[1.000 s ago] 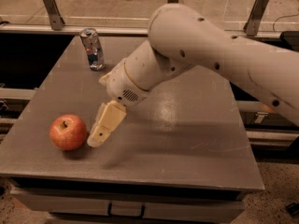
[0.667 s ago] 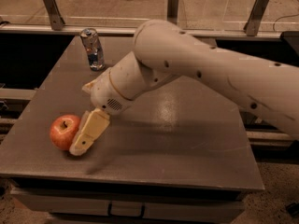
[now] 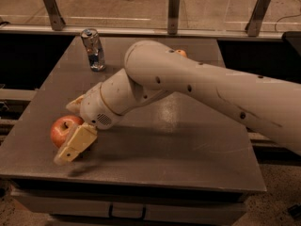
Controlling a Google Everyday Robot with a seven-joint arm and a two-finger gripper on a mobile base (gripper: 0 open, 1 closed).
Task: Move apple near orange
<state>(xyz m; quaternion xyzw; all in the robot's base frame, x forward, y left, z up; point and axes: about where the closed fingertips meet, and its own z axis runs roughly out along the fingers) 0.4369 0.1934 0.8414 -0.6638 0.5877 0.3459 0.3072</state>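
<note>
camera view | gripper (image 3: 74, 144) low at front-left of table (image 3: 197, 145), pressed against the apple's front-right side | grip state: cannot tell | apple (image 3: 62, 129) sits on table near left edge | orange (image 3: 181, 53) at back, mostly hidden behind arm, well apart from apple | can (image 3: 93, 49) upright back-left

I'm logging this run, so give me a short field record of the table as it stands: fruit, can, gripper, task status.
apple: near-left part of the table as the camera sees it, stem up
orange: far side of the table, mostly hidden behind the arm
can: upright, far-left area, apart from both fruits
gripper: low over the table, right against the apple's near side
arm: reaches across the table from the right of the view
task status: apple and orange lie far apart; move not yet done
</note>
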